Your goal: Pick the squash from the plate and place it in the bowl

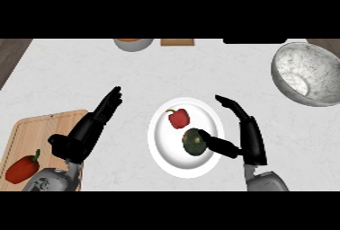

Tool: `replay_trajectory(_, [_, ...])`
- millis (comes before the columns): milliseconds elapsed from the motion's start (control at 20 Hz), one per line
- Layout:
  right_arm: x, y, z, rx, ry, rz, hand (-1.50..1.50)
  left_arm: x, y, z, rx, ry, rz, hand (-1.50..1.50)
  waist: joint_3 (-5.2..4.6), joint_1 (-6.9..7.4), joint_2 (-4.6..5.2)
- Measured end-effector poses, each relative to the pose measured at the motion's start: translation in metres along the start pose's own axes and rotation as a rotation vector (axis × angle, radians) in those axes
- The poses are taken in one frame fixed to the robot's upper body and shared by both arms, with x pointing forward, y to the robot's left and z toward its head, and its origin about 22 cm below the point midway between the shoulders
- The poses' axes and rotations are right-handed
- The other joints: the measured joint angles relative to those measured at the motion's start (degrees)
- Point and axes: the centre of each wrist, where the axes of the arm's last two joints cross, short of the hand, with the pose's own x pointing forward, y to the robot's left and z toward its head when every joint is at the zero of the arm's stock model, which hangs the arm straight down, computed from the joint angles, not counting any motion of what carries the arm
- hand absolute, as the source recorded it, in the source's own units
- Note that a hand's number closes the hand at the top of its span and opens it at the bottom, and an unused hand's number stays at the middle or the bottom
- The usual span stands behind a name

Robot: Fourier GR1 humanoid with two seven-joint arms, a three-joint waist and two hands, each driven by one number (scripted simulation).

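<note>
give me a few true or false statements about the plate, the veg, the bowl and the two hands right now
1. The dark green round squash lies on the white round plate. True.
2. The speckled metal bowl already holds the squash. False: it holds no squash; the squash is on the plate.
3. A red bell pepper shares the plate with the squash. True.
4. The left hand is curled round the squash. False: it is open over the bare counter, left of the plate.
5. The right hand is at the plate's right edge, its thumb at the squash. True.

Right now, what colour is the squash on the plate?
Dark green, seen in the head view: the squash lies on the white plate.
</note>
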Motion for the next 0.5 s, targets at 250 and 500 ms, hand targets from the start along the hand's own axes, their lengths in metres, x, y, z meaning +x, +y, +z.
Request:
replay_trajectory(250, [0.018,-0.001,-0.016,0.117,0.029,0.251,-1.50,0.002,-0.010,-0.008,-0.014,0.000,0.004,0.00,-0.04,0.07,-0.20])
replay_trajectory(500, [0.034,-0.004,-0.031,0.312,0.171,0.519,-1.50,0.006,-0.013,-0.008,-0.027,-0.003,0.007,0.00,-0.17,0.65,-0.45])
